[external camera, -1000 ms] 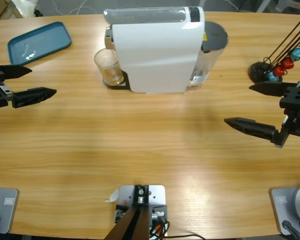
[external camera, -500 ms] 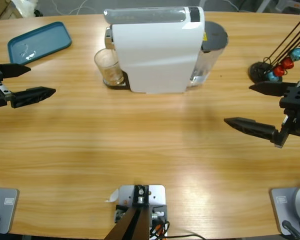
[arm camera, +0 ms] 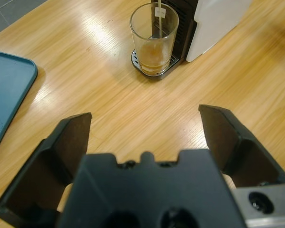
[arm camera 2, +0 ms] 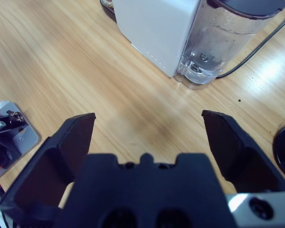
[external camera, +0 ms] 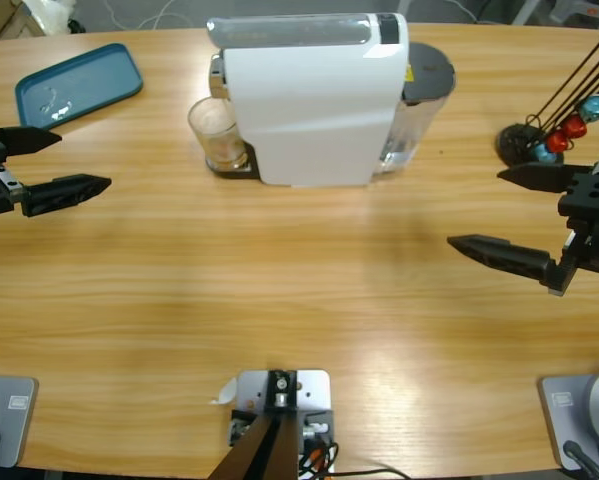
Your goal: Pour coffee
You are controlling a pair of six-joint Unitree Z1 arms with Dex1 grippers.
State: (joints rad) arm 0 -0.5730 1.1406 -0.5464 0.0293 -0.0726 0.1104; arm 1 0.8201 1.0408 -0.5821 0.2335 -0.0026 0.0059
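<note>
A clear glass tumbler stands on the drip tray of a white coffee machine. A shallow layer of amber coffee lies in its bottom. My left gripper hangs open at the table's left edge, well short of the glass and pointing toward it. Open too, my right gripper is at the right edge, facing the machine's clear water tank.
A teal tray lies at the back left. A black wire stand with red and blue capsules stands at the back right, close to the right gripper. Bare wood spans the table's front half.
</note>
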